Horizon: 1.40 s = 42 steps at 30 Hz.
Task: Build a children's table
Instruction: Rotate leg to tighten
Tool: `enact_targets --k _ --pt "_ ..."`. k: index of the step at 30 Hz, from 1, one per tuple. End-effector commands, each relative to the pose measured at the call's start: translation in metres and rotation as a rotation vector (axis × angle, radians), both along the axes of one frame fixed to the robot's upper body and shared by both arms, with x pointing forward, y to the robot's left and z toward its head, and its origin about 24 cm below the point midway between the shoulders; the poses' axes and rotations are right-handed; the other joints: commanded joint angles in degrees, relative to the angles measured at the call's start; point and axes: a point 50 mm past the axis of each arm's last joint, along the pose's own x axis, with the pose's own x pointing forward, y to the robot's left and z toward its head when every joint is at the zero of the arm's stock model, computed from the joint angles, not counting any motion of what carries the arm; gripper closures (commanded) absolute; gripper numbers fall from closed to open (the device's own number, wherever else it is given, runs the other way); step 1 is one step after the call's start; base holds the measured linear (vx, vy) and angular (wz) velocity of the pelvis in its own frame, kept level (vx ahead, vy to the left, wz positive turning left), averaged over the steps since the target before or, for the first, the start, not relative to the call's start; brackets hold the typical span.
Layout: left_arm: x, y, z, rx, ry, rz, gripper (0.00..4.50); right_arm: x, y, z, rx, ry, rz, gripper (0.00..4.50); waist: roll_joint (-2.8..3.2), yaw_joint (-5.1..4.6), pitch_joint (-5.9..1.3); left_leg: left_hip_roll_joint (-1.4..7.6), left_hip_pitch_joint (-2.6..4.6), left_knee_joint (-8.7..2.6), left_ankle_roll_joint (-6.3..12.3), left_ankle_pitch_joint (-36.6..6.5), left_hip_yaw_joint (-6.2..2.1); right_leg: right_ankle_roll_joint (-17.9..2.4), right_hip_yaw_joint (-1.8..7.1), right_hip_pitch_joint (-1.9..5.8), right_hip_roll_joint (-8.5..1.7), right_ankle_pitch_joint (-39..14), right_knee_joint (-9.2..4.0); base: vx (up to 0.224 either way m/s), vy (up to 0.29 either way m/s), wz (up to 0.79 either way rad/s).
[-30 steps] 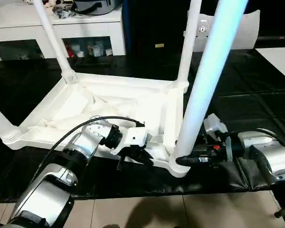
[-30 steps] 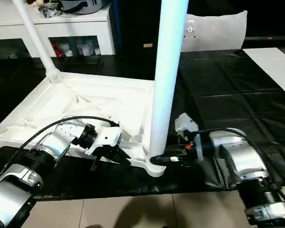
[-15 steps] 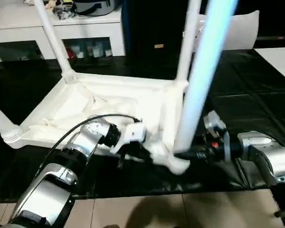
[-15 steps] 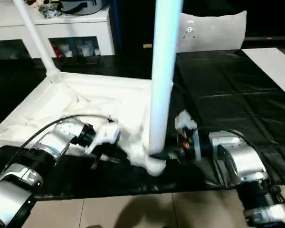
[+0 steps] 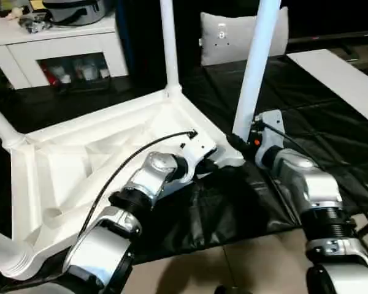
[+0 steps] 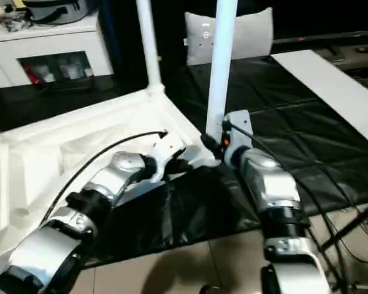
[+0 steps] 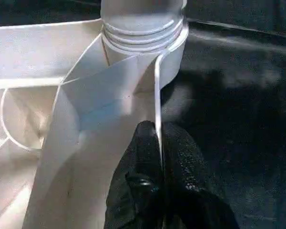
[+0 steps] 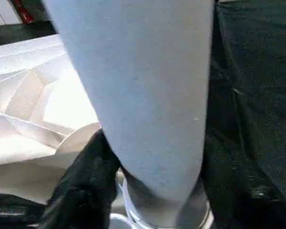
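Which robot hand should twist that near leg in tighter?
Probably the right. The right gripper has its fingers around the near leg just above its socket, while the left gripper is pinched shut on the tabletop's rim, steadying it.

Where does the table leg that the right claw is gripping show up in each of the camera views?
Left eye view: the leg rises right of centre, from the tabletop's near right corner.
Right eye view: it stands just right of centre, above the right claw.
Left wrist view: its threaded base sits in the corner socket.
Right wrist view: it stands close up between the black fingers.
Shared landmark: that corner socket.
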Motion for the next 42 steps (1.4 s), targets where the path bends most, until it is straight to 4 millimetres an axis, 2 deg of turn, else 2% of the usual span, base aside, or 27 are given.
enact_targets --k 1,2,3,5,7,8,9,10,12,14,15,17,19,22,26,27,30,32,34,36,42 --pt "0.006 -0.017 0.026 -0.069 -0.105 -0.021 4.50 -0.006 0.033 -0.009 0.051 0.039 0.125 1.63 -1.37 0.62 -4.58 0.43 -1.01 -2.63 8.92 -1.0 -0.11 -2.5 3.07 4.73 -3.45 -17.0 -3.28 0.000 0.000 0.00" --pt "0.007 -0.013 0.024 -0.051 -0.110 -0.026 4.50 -0.007 0.031 -0.008 0.052 0.018 0.135 1.31 -1.31 0.81 -4.70 0.67 -1.04 -2.56 9.43 0.4 -0.28 -3.0 3.19 4.74 -3.51 -15.2 -2.89 0.000 0.000 0.00" --pt "0.007 -0.011 0.024 -0.043 -0.114 -0.034 4.50 -0.008 0.030 -0.007 0.054 0.005 0.142 1.24 -1.24 0.90 -4.66 0.92 -0.93 -2.58 9.84 1.1 -0.36 -3.7 3.30 4.65 -3.58 -14.1 -2.69 0.000 0.000 0.00" --pt "0.006 -0.007 0.023 -0.038 -0.120 -0.054 4.50 -0.009 0.025 -0.006 0.059 -0.011 0.148 1.17 -1.21 0.96 -4.60 0.92 -0.89 -2.58 10.18 0.6 -0.28 -4.3 3.39 4.69 -3.66 -13.8 -2.62 0.000 0.000 0.00" --pt "0.005 -0.004 0.022 -0.032 -0.123 -0.074 4.50 -0.009 0.021 -0.005 0.063 -0.033 0.160 0.87 -1.19 1.03 -4.49 0.88 -0.76 -2.66 9.97 -0.8 -0.15 -4.6 3.46 4.70 -3.71 -15.0 -2.79 0.000 0.000 0.00" --pt "0.005 -0.003 0.021 -0.029 -0.124 -0.080 4.50 -0.010 0.020 -0.005 0.061 -0.039 0.171 0.78 -1.19 1.03 -4.49 0.88 -0.76 -2.66 9.97 -0.8 -0.15 -4.6 3.46 4.70 -3.71 -15.0 -2.79 0.000 0.000 0.00" --pt "0.004 0.003 0.019 -0.016 -0.125 -0.111 4.50 -0.015 0.013 -0.004 0.054 -0.056 0.227 0.78 -0.93 1.22 -4.36 0.81 -0.68 -2.66 9.40 -1.8 -0.06 -4.4 3.48 4.59 -3.66 -16.2 -2.97 0.000 0.000 0.00" --pt "0.003 0.004 0.018 -0.014 -0.125 -0.118 4.50 -0.016 0.011 -0.004 0.052 -0.059 0.240 0.75 -0.94 1.43 -4.36 0.80 -0.59 -2.69 9.34 -2.2 -0.06 -4.2 3.42 4.61 -3.60 -16.6 -3.07 0.000 0.000 0.00" --pt "0.000 0.018 0.014 0.011 -0.117 -0.194 4.50 -0.028 -0.004 -0.002 0.026 -0.081 0.376 0.45 -1.13 2.18 -4.37 0.86 -0.55 -2.69 9.79 -2.7 0.03 -3.6 3.65 4.65 -3.55 -16.5 -2.98 0.000 0.000 0.00" --pt "-0.001 0.021 0.013 0.020 -0.115 -0.221 4.50 -0.032 -0.009 -0.001 0.012 -0.081 0.418 0.33 -1.11 2.38 -4.32 0.94 -0.58 -2.72 9.89 -3.3 0.04 -3.6 3.62 4.62 -3.54 -16.8 -2.95 0.000 0.000 0.00" --pt "-0.004 0.027 0.011 0.032 -0.104 -0.288 4.50 -0.039 -0.016 -0.001 -0.015 -0.062 0.494 0.14 -1.06 2.78 -4.27 1.11 -0.47 -2.77 9.31 -3.5 -0.03 -3.5 3.58 4.48 -3.50 -17.6 -2.97 0.000 0.000 0.00" --pt "-0.009 0.032 0.009 0.046 -0.096 -0.371 4.50 -0.045 -0.023 0.000 -0.033 -0.047 0.572 0.05 -1.02 3.26 -4.14 1.12 -0.43 -2.79 8.90 -4.3 0.06 -3.1 3.58 4.46 -3.45 -18.7 -3.10 0.000 0.000 0.00" --pt "-0.014 0.037 0.007 0.059 -0.075 -0.450 4.50 -0.050 -0.030 0.001 -0.049 -0.034 0.628 0.05 -0.99 3.86 -4.09 1.19 -0.19 -2.92 8.31 -5.9 0.20 -2.5 3.57 4.34 -3.52 -20.7 -3.38 0.000 0.000 0.00" --pt "-0.021 0.044 0.005 0.090 -0.061 -0.563 4.50 -0.054 -0.037 0.004 -0.055 -0.043 0.692 0.05 -0.97 4.25 -4.14 1.34 -0.10 -2.94 7.77 -6.3 0.21 -2.5 3.65 4.15 -3.62 -20.8 -3.32 0.000 0.000 0.00" --pt "-0.026 0.050 0.004 0.108 -0.011 -0.665 4.50 -0.062 -0.042 0.006 -0.037 -0.015 0.814 0.05 -1.07 5.58 -4.26 1.77 0.02 -2.98 7.75 -5.1 0.19 -3.6 4.00 4.05 -3.76 -19.0 -2.76 0.000 0.000 0.00" --pt "-0.028 0.052 0.004 0.121 0.003 -0.701 4.50 -0.066 -0.042 0.005 -0.044 0.009 0.862 0.31 -1.09 5.99 -4.24 1.69 0.02 -2.96 7.76 -4.7 0.26 -3.7 4.03 4.04 -3.75 -19.0 -2.79 0.000 0.000 0.00" --pt "-0.031 0.055 0.004 0.128 0.024 -0.762 4.50 -0.070 -0.041 0.004 -0.028 0.041 0.920 0.51 -1.24 6.72 -4.24 1.77 0.09 -3.05 7.57 -4.4 0.28 -3.8 4.11 4.02 -3.82 -18.9 -2.62 0.000 0.000 0.00" --pt "-0.032 0.055 0.005 0.129 0.031 -0.784 4.50 -0.072 -0.041 0.004 -0.017 0.060 0.949 0.76 -1.22 6.84 -4.22 1.73 0.09 -3.07 7.31 -4.6 0.33 -3.6 4.08 4.04 -3.82 -19.6 -2.73 0.000 0.000 0.00" --pt "-0.033 0.056 0.005 0.129 0.036 -0.800 4.50 -0.073 -0.041 0.004 -0.009 0.073 0.971 0.83 -1.24 6.99 -4.19 1.68 0.07 -3.06 7.12 -4.9 0.38 -3.2 4.06 4.02 -3.82 -20.3 -2.89 0.000 0.000 0.00" --pt "-0.035 0.057 0.005 0.135 0.050 -0.829 4.50 -0.075 -0.039 0.006 0.002 0.082 1.016 1.19 -1.30 7.18 -4.19 1.66 0.19 -3.10 6.85 -5.1 0.39 -2.8 4.00 3.99 -3.75 -21.0 -2.96 0.000 0.000 0.00" --pt "-0.036 0.059 0.004 0.143 0.055 -0.848 4.50 -0.077 -0.039 0.006 -0.001 0.101 1.049 1.53 -1.36 7.47 -4.21 1.69 0.16 -3.13 6.37 -4.8 0.39 -2.5 4.00 3.95 -3.73 -21.0 -2.94 0.000 0.000 0.00"
